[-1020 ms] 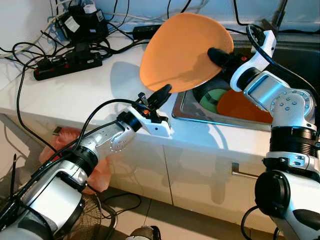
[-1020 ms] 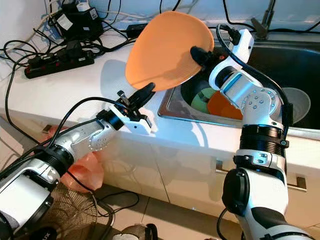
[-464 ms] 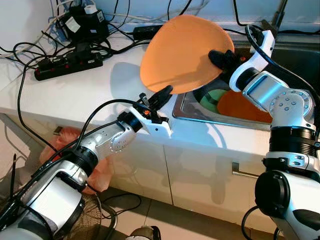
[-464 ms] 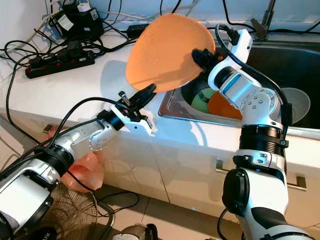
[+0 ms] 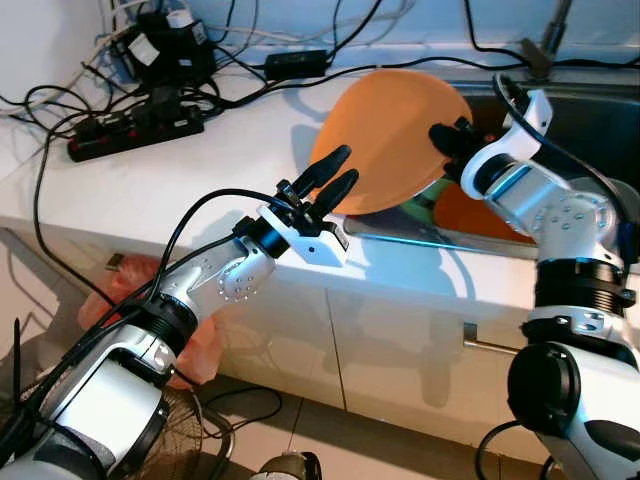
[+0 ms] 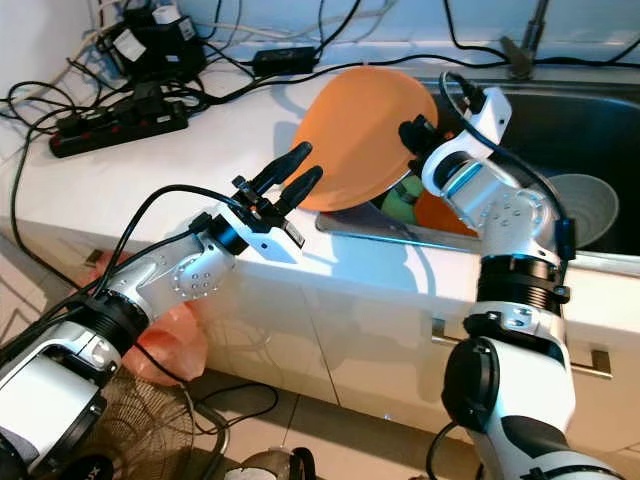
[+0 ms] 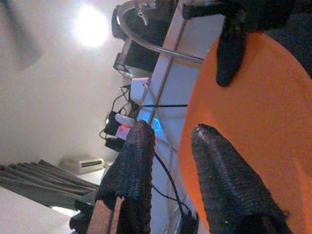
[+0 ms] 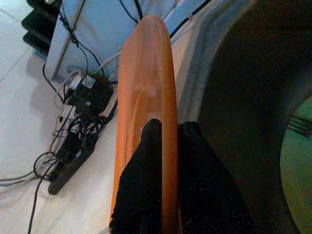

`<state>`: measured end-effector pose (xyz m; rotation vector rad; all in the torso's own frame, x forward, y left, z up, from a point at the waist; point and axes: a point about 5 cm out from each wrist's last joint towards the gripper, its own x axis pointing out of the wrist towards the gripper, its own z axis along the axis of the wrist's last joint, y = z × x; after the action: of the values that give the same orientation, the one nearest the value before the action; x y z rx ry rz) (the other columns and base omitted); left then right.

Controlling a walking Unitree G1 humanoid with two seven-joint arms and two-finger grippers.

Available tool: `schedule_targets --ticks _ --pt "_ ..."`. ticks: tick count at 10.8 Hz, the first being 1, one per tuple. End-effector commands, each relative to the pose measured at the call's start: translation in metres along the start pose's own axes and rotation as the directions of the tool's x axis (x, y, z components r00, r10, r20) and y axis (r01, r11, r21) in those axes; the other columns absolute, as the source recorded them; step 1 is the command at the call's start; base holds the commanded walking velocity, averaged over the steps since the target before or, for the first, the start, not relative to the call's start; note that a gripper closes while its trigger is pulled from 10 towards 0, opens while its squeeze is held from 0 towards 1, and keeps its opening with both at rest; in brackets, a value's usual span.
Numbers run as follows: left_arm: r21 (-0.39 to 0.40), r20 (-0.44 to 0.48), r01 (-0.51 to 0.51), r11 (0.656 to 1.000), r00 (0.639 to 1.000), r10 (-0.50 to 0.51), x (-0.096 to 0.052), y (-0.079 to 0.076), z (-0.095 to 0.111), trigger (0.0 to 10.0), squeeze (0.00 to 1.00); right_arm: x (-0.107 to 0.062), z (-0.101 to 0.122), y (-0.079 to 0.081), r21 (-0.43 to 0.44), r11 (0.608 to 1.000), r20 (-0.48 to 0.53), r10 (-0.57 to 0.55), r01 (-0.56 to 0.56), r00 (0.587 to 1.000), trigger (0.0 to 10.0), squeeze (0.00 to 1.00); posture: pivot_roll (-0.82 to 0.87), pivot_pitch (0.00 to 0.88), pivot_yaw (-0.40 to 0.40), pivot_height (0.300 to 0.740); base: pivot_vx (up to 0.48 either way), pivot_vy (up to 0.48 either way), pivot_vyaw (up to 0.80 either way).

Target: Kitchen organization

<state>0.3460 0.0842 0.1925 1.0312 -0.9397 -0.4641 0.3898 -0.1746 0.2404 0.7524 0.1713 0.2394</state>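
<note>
A large orange plate point(image 5: 390, 140) hangs tilted over the counter and the sink's left rim. My right gripper point(image 5: 447, 140) is shut on its right edge; in the right wrist view the black fingers point(image 8: 146, 180) pinch the plate's rim point(image 8: 146, 83). My left gripper point(image 5: 347, 163) is open and raised beside the plate's left edge. In the left wrist view the plate point(image 7: 263, 122) lies just past one of the fingers point(image 7: 219, 180), and nothing is between the two.
The steel sink point(image 5: 590, 110) holds a second orange plate point(image 5: 470, 210), a green plate point(image 6: 400, 205) and a grey bowl point(image 6: 585, 205). A power strip point(image 5: 135, 125) and tangled cables sit at the counter's back left. The faucet point(image 5: 550, 40) stands behind the sink.
The right gripper has lowered the plate and laid it flatter toward the sink's edge. The left gripper has let go of the plate's left rim, fingers now apart.
</note>
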Motion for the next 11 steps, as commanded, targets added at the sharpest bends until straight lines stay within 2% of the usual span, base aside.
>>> schedule_targets --ticks 1,3,5,6,7,8,9,10,11 --pt "-0.047 -0.025 -0.017 0.999 1.000 0.016 -0.003 0.004 -0.003 10.0 1.00 0.003 0.011 0.012 0.030 0.999 0.073 0.030 -0.032 0.997 0.0 0.00 0.09 0.089 0.131 0.740 0.000 0.000 0.00" --pt "-0.121 -0.067 -0.061 0.991 0.996 0.053 -0.004 0.008 -0.004 10.0 1.00 0.005 0.019 0.008 0.066 0.998 0.139 -0.009 0.000 0.990 0.0 0.00 0.10 0.091 0.129 0.740 0.000 0.000 0.00" --pt "-0.236 -0.123 -0.129 0.963 0.987 0.102 -0.001 0.015 -0.003 10.0 1.00 0.003 0.030 -0.007 0.111 0.991 0.226 -0.093 0.069 0.970 0.0 0.00 0.10 0.094 0.126 0.740 0.000 0.000 0.00" --pt "-0.389 -0.206 -0.205 0.898 0.970 0.133 0.004 0.021 -0.004 10.0 1.00 -0.001 0.040 -0.023 0.147 0.980 0.300 -0.172 0.133 0.939 0.0 0.00 0.10 0.096 0.124 0.740 0.000 0.000 0.00" --pt "-0.525 -0.277 -0.255 0.812 0.953 0.121 0.007 0.021 -0.005 10.0 1.00 -0.005 0.045 -0.032 0.146 0.972 0.339 -0.222 0.182 0.914 0.0 0.00 0.10 0.096 0.123 0.740 0.000 0.000 0.00" --pt "-0.700 -0.309 -0.304 0.646 0.945 0.109 0.012 0.023 -0.001 10.0 1.00 -0.009 0.050 -0.043 0.149 0.961 0.385 -0.272 0.231 0.882 0.0 0.00 0.10 0.097 0.121 0.740 0.000 0.000 0.00" --pt "-0.759 -0.302 -0.276 0.590 0.952 0.056 0.015 0.023 0.002 10.0 1.00 -0.012 0.052 -0.049 0.152 0.952 0.405 -0.306 0.267 0.861 0.0 0.00 0.10 0.097 0.121 0.740 0.000 0.000 0.00" --pt "-0.821 -0.271 -0.239 0.519 0.963 0.014 0.018 0.023 0.007 10.0 1.00 -0.016 0.054 -0.059 0.160 0.936 0.429 -0.353 0.315 0.831 0.0 0.00 0.11 0.097 0.117 0.740 0.000 0.000 0.00" --pt "-0.862 -0.237 -0.194 0.468 0.971 -0.036 0.020 0.024 0.011 10.0 1.00 -0.019 0.056 -0.066 0.144 0.918 0.446 -0.393 0.369 0.804 0.0 0.00 0.11 0.096 0.118 0.740 0.000 0.000 0.00"
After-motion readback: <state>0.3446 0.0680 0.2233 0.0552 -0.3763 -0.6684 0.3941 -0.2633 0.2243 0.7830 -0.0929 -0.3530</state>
